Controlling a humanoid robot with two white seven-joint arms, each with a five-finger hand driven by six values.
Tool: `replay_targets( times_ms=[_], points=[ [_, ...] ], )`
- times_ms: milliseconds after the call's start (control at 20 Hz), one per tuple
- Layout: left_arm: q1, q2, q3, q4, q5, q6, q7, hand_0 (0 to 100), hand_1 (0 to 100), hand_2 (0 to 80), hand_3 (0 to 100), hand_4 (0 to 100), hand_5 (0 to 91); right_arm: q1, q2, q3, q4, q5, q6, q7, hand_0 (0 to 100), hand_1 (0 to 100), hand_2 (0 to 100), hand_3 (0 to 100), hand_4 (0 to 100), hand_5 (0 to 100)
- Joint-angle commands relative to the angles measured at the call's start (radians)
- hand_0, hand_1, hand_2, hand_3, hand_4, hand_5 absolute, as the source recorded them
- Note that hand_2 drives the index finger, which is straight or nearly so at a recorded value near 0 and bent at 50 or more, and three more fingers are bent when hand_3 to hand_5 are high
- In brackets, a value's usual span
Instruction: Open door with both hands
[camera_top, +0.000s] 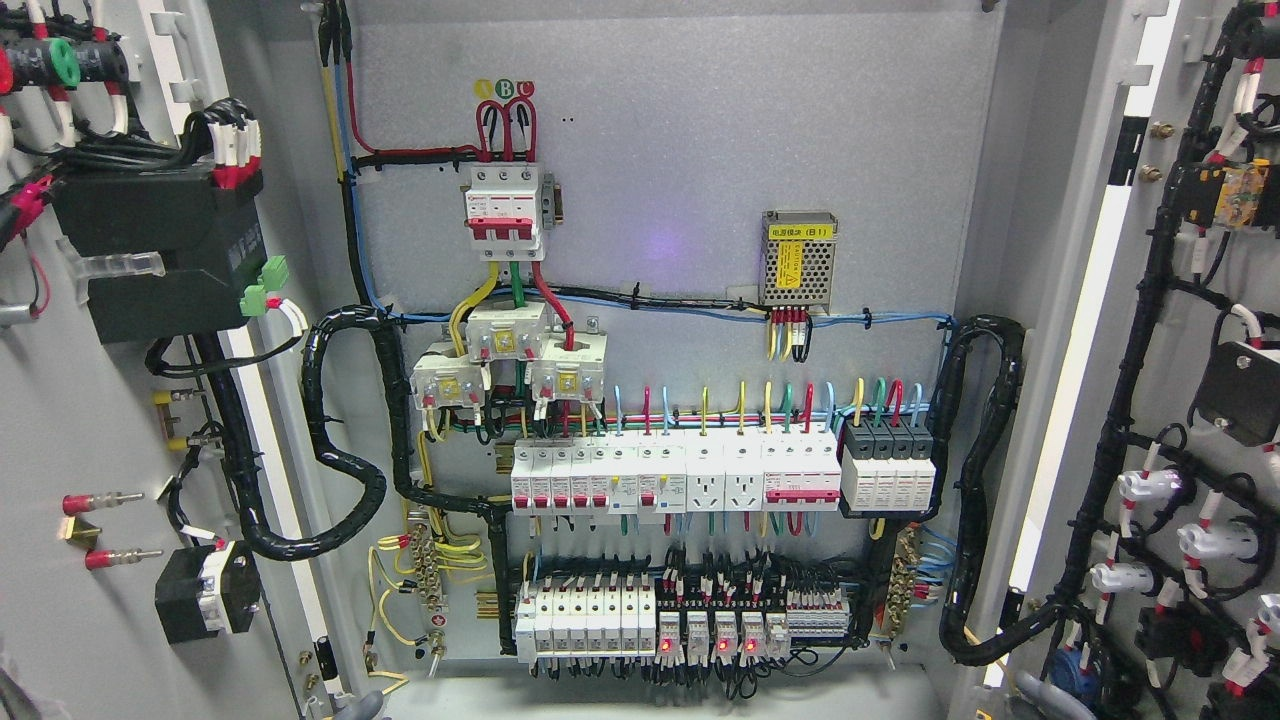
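Observation:
The cabinet's two doors stand swung wide. The left door (70, 420) shows its inner face with black wiring and a black box. The right door (1190, 330) shows its inner face with a cable harness and white lamp backs. Between them lies the grey back panel (700, 150) with breakers and coloured wires. At the bottom edge, a small grey rounded part (1050, 698) shows by the right door's inner edge, and another grey part (360, 706) shows by the left door's edge. Too little of either is visible to say whether they are hands.
A red-and-white main breaker (505, 210) sits upper middle, and a perforated power supply (798, 260) is to its right. Rows of white breakers (680, 475) and relays with red lights (700, 620) fill the lower panel. Black corrugated conduits (345, 440) loop to both doors.

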Motion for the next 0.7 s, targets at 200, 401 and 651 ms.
replay_targets(
  times_ms=[200,401,651],
  points=[
    [0.007,0.098,0.039,0.001,0.01,-0.075,-0.004,0,0,0.0,0,0,0.0,0.005,0.011,-0.016,-0.001,-0.008,-0.04,-0.001,19,0,0,0,0,0],
    [0.039,0.101,0.056,0.002,0.01,-0.115,-0.005,0,0,0.0,0,0,0.0,0.005,0.014,-0.02,-0.001,-0.008,-0.063,-0.001,19,0,0,0,0,0],
    [0.062,0.106,0.097,0.008,0.023,-0.121,-0.005,0,0,0.0,0,0,0.0,0.002,0.014,-0.051,0.0,-0.01,-0.071,-0.003,19,0,0,0,0,0]
  ],
)
